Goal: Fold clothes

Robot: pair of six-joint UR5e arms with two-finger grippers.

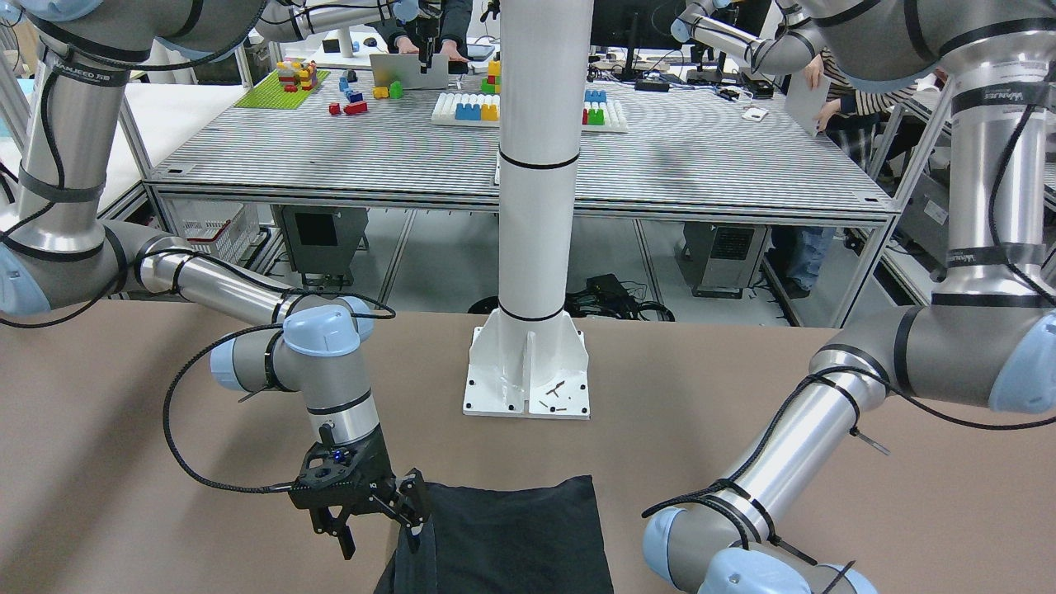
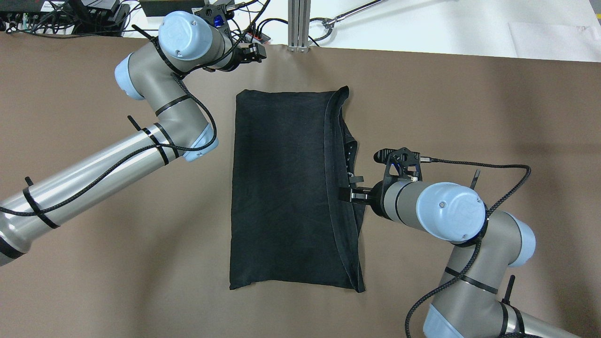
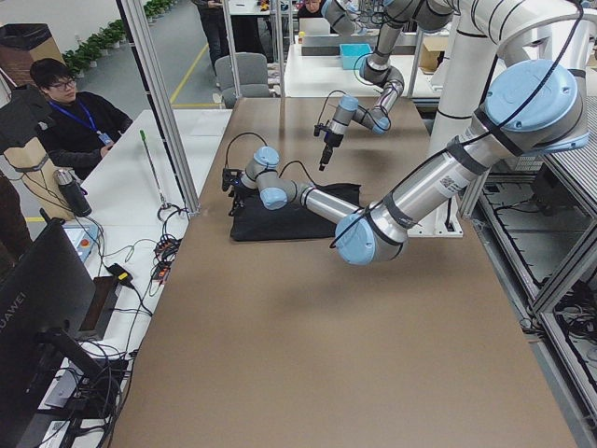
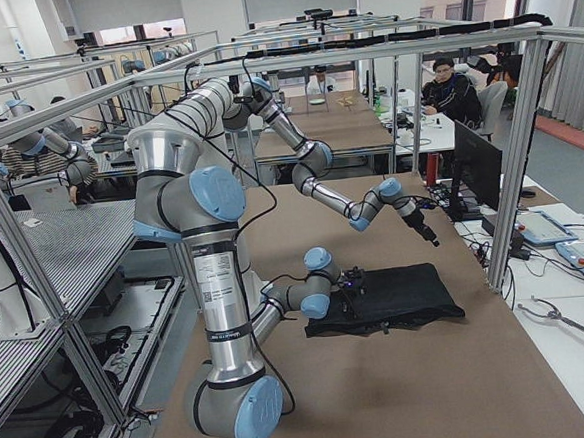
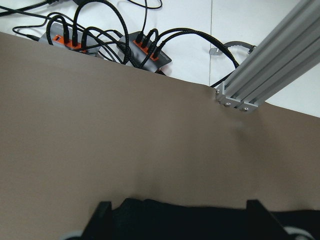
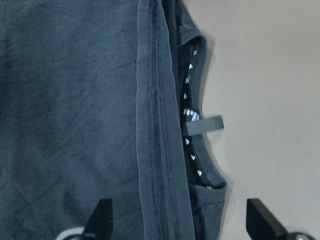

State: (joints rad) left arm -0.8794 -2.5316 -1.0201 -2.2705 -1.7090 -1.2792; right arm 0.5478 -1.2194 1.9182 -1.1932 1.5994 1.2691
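The black garment (image 2: 281,188) lies on the brown table (image 2: 117,263), folded into a long, soft rectangle with a matte knit surface and faint creases.

The right gripper (image 2: 351,187) is at the garment's long edge on the right arm's side, level with the neck opening (image 6: 197,130). Its 2 fingers (image 6: 102,215) are spread wide with nothing clamped between them. Whether they touch the cloth cannot be told. In the right wrist view the folded layer under the gripper ends in a straight hem (image 6: 155,125) with 2 rows of stitching. Just beside the hem, the curved neck opening shows a dark inner tape with small white marks. A flat grey loop (image 6: 205,125) sticks out sideways over the bare table.

The left gripper (image 2: 257,51) hangs beyond the garment's short far edge, near the table's back rim and apart from the cloth. Its fingers (image 5: 102,212) are also wide apart and hold nothing. Below them, the left wrist view shows smooth brown table, with the garment's dark edge at the bottom of the view. Past the gripper are a ribbed aluminium rail (image 5: 265,65) and braided black cables (image 5: 100,30) on a white surface.
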